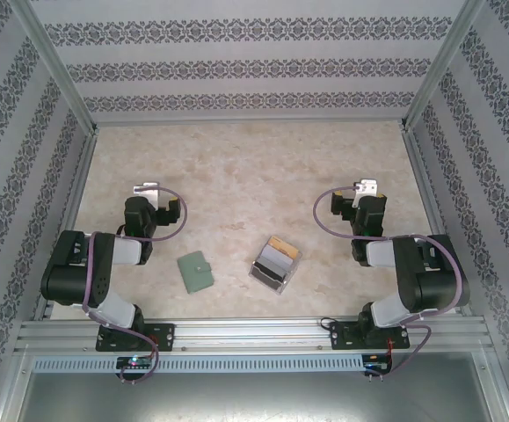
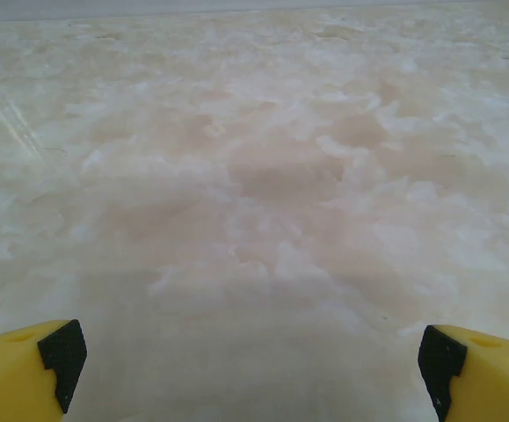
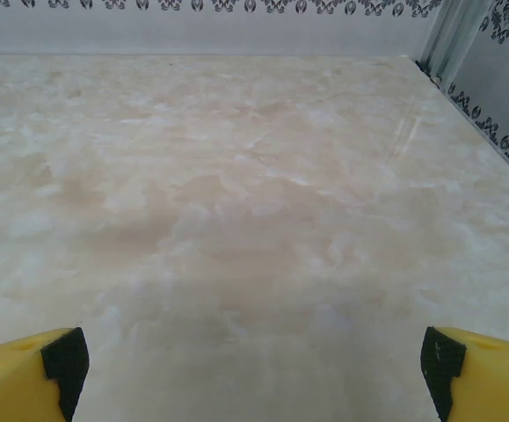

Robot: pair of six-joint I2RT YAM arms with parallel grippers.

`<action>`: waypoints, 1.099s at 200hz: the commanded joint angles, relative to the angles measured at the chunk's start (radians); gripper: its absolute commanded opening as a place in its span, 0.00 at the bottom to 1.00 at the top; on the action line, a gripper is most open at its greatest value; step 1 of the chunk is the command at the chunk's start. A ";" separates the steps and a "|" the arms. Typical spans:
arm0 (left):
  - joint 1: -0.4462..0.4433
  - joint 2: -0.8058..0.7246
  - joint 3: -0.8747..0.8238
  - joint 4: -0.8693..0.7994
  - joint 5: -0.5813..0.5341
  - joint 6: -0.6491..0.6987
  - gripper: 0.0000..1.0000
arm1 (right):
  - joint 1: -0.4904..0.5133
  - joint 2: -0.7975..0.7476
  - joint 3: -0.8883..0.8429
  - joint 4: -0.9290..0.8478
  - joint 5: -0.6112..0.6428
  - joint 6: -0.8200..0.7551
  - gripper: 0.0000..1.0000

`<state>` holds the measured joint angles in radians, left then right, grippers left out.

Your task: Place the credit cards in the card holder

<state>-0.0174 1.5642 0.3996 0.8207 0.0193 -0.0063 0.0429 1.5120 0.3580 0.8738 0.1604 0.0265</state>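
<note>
The card holder [image 1: 195, 271], a small sage-green wallet, lies folded shut on the marble table near the front, between the two arms. To its right stands a clear plastic box [image 1: 263, 274] holding the credit cards [image 1: 278, 256], grey, dark and tan, stacked on edge. My left gripper [image 1: 146, 189] rests behind and left of the wallet, well apart from it. My right gripper [image 1: 367, 187] rests behind and right of the box. In the left wrist view the left gripper [image 2: 250, 360] is open over bare table. The right gripper [image 3: 250, 360] is likewise open with nothing between its yellow fingers [image 3: 25, 374].
Patterned walls with metal posts [image 1: 69, 97] close the table on the left, back and right. An aluminium rail [image 1: 254, 334] with the arm bases runs along the front edge. The marble tabletop [image 1: 254, 176] stretches bare behind the grippers.
</note>
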 commanded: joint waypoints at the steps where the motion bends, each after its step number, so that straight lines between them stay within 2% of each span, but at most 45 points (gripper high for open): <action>1: 0.014 -0.004 0.018 0.003 0.010 0.012 0.99 | -0.002 -0.004 0.014 0.042 0.007 0.017 0.98; 138: 0.014 -0.004 0.016 0.006 0.010 0.012 0.99 | -0.003 -0.007 0.012 0.045 0.003 0.017 0.98; 167: 0.014 -0.011 0.010 0.011 0.018 0.015 0.99 | 0.002 -0.024 0.028 0.000 -0.097 -0.025 0.98; 182: 0.014 -0.046 0.000 0.002 0.023 0.018 0.99 | 0.001 -0.039 0.011 0.018 -0.100 -0.027 0.98; 193: 0.013 -0.085 -0.015 -0.006 -0.012 0.003 0.99 | 0.002 -0.062 0.010 0.005 -0.108 -0.031 0.98; 205: 0.014 -0.145 -0.019 -0.054 -0.040 -0.014 0.99 | 0.009 -0.111 0.031 -0.072 -0.095 -0.025 0.98; 220: 0.015 -0.244 -0.007 -0.188 -0.083 -0.055 0.99 | 0.011 -0.209 0.109 -0.355 -0.064 0.079 0.98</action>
<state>-0.0174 1.4509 0.3885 0.7742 0.0032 -0.0113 0.0437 1.4254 0.3714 0.7982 0.0879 0.0185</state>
